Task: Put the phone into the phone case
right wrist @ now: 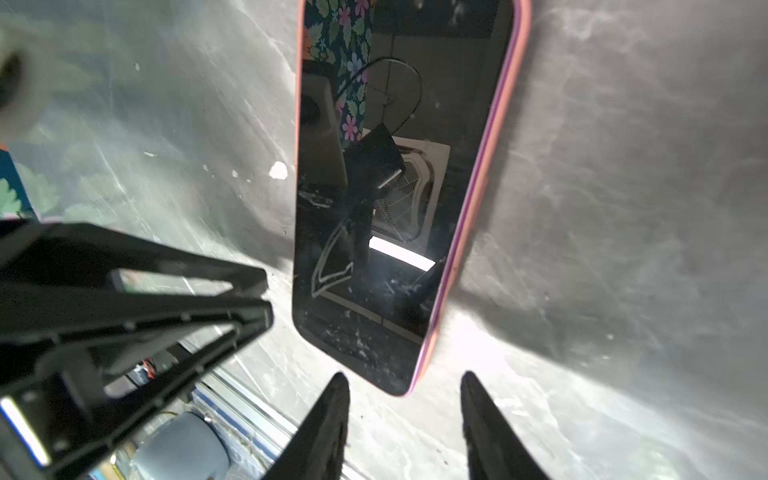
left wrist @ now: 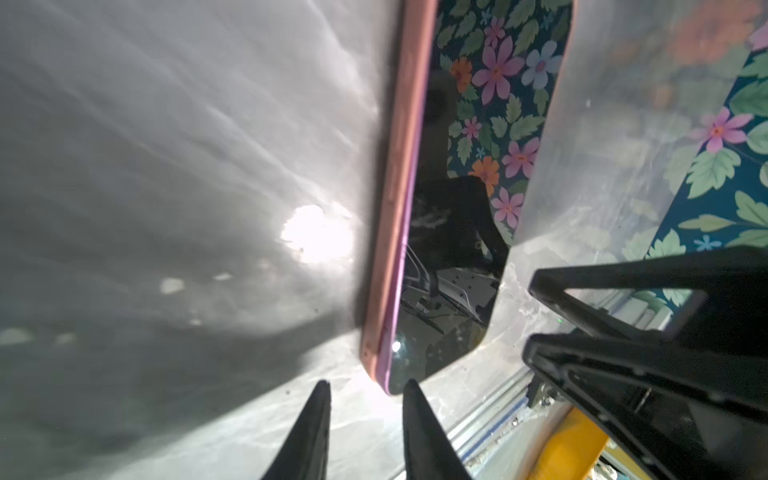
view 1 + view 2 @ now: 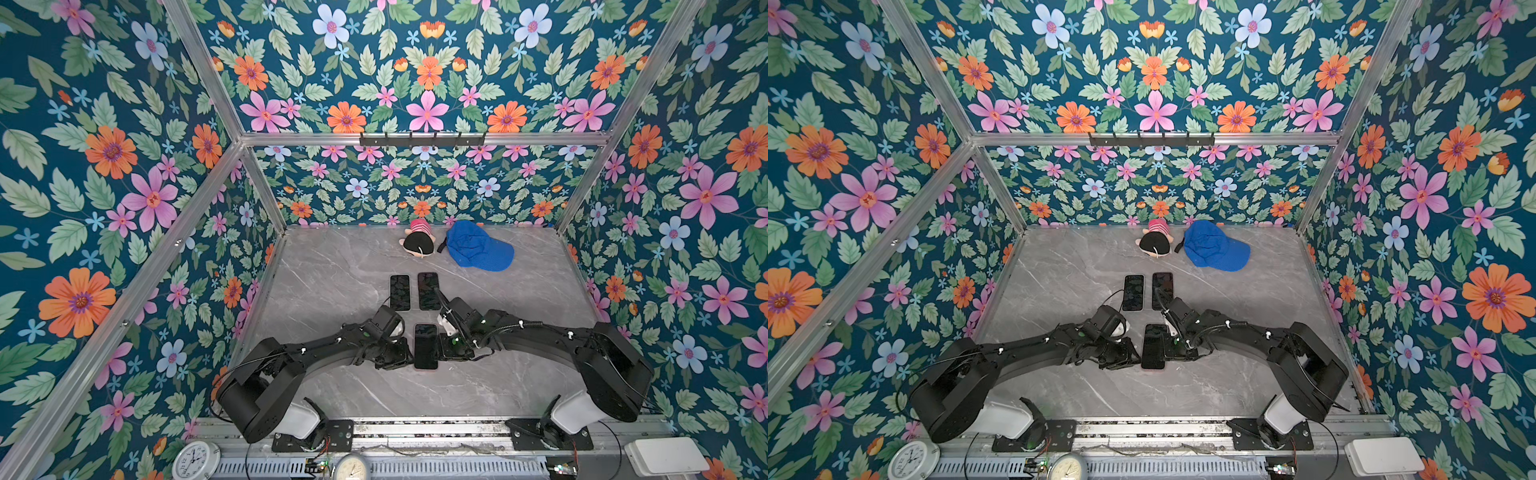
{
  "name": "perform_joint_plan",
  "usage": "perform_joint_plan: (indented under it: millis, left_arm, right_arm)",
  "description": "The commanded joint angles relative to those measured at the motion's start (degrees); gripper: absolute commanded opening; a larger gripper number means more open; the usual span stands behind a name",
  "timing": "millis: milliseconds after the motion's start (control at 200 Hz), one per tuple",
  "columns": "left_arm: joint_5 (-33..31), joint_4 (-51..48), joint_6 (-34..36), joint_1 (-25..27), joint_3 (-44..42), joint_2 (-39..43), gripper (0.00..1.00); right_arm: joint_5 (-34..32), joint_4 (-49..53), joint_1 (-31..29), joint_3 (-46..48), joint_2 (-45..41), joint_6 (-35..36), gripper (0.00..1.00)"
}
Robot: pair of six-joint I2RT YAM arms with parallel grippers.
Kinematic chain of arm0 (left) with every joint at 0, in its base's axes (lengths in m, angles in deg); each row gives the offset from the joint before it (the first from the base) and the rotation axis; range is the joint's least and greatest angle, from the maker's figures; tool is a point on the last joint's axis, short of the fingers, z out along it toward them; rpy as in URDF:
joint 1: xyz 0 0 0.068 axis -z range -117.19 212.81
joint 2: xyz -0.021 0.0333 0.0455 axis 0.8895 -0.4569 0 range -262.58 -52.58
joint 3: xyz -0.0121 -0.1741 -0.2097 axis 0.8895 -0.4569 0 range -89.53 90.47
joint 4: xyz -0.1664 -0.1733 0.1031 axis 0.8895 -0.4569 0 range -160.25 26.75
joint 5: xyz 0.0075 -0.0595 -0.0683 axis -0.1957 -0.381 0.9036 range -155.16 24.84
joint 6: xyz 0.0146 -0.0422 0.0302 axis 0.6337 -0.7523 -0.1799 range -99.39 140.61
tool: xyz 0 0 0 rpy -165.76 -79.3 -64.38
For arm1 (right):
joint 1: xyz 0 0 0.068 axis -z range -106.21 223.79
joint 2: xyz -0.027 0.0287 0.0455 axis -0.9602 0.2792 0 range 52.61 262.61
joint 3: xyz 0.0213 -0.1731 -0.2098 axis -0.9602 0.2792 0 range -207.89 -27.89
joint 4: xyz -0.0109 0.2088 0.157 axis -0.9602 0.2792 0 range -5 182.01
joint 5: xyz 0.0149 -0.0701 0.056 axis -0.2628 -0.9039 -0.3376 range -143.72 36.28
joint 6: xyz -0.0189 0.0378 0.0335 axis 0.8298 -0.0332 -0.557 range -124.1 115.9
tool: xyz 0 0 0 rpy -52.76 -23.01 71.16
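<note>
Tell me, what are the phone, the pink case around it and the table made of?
Phone: probably a glass front, glossy black, showing clear reflections.
Case: matte pink rim, likely soft plastic or rubber.
Table: grey with white veins, marble or a marble-look sheet; faintly shiny.

The phone (image 3: 426, 347) lies in the phone case (image 2: 399, 187) on the counter (image 3: 332, 270), between the left tool (image 2: 365, 384) and the right tool (image 1: 401, 374). Behind it, a second phone (image 3: 400, 292) lies beside a third phone (image 3: 429, 291). Farther back, a plush toy (image 3: 417, 243) sits left of a cap (image 3: 478, 247).
</note>
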Motion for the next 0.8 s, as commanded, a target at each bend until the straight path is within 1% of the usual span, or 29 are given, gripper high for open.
perform_joint_plan:
  millis: [0,255,465,795]
  left_arm:
    - [1.79,0.33,-2.59,0.90,0.36,-1.12,0.30]
    - [1.47,1.33,-3.23,1.83,1.28,-3.92,0.19]
    - [-0.01,-1.31,-1.48,1.81,2.92,-5.43,0.10]
    - [-1.03,-1.71,-0.89,1.81,2.27,-6.37,0.05]
  right_arm:
    - [0.23,-2.23,-0.15,0.66,0.00,-2.15,0.45]
    - [1.24,-4.23,-0.91,1.87,0.37,-2.33,0.45]
    - [1.60,-4.84,-1.67,1.86,1.05,-2.49,0.45]
    - [1.69,-4.88,-2.27,1.32,2.36,-2.38,0.44]
